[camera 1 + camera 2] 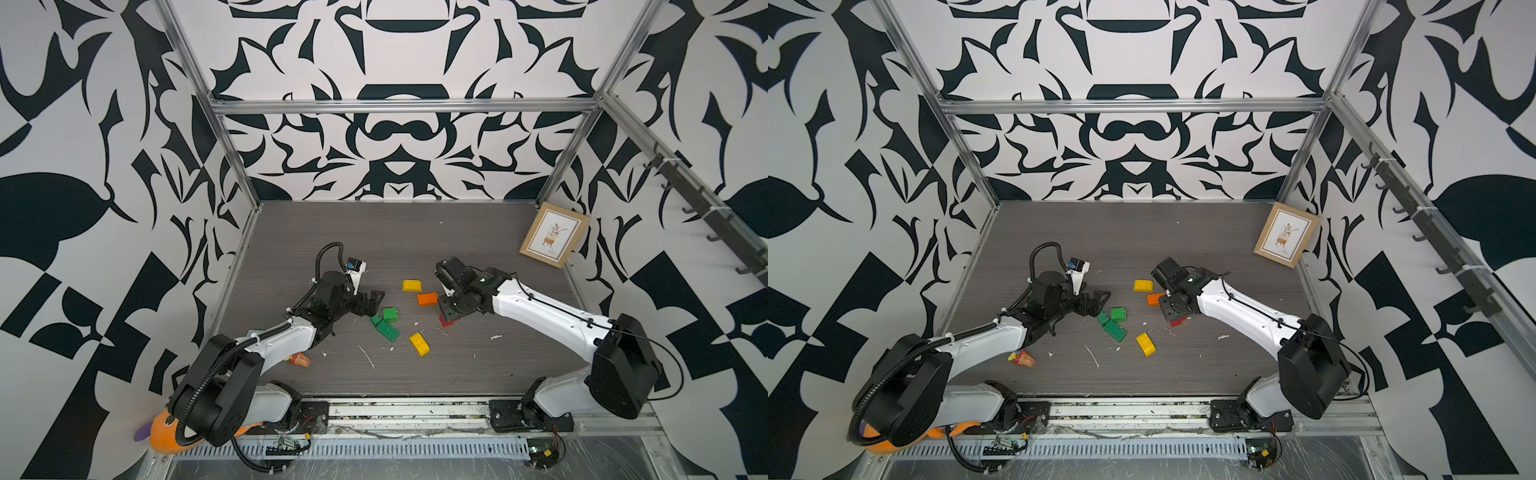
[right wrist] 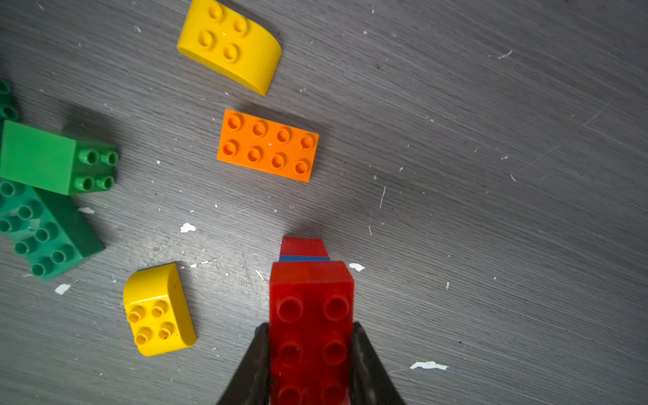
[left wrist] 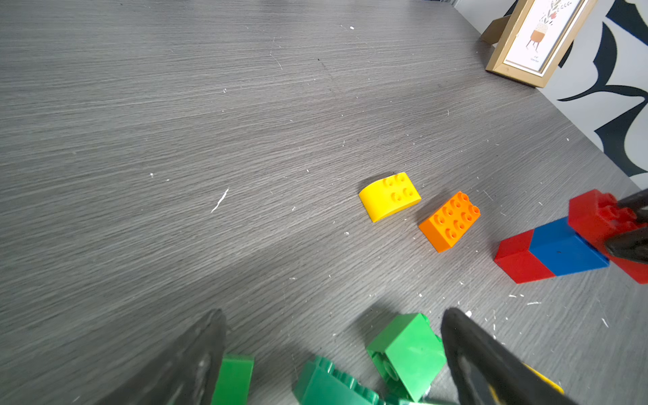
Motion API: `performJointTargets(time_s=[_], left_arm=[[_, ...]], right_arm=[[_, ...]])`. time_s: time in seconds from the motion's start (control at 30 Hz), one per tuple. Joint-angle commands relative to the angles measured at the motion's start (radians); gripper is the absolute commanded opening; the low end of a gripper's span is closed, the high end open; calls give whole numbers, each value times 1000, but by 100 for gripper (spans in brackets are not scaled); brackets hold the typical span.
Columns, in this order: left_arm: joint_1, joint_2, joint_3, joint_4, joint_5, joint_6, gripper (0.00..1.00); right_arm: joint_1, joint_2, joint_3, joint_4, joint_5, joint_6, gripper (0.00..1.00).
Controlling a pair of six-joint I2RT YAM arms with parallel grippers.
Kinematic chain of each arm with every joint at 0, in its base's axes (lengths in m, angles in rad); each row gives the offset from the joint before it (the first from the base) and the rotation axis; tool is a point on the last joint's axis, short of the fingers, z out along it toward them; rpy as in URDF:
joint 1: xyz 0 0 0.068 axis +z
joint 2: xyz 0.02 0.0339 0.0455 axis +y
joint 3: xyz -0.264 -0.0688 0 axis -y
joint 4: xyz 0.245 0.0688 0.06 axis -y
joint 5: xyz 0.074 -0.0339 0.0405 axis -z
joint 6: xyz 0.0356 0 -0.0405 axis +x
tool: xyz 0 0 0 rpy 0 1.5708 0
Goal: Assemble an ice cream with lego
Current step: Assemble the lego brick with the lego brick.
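grip first: my right gripper is clamped on the top red brick of a tilted red-blue-red stack (orange brick just beyond it). my left gripper gapes wide, holding nothing, over the green bricks.

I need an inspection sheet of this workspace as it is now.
Surface: grey table, scattered white flecks.
Job's things: red and blue stack, orange brick, two yellow domed bricks, green bricks.
Clutter: crumpled wrapper; orange plush toy at front edge.
Grippers: left gripper open, empty, near green bricks; right gripper shut on the red and blue stack.
Cables: black hose on left arm; thin cable along right arm.
Surroundings: patterned walls, leaning picture frame, hook rail.
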Motion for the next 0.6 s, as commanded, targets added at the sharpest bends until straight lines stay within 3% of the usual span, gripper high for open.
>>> performJointTargets(time_s=[0.0,0.33,0.57], left_arm=[[1,1,20,1,-6,10,99],[1,1,18,2,-5,11,99],[1,-1,18,1,-6,12,99]], right_arm=[[16,61,-38,-115,-12,-2,7],[20,120,-44,-80,-65,35,6],[21,125,-37,-107,-37,70,8]])
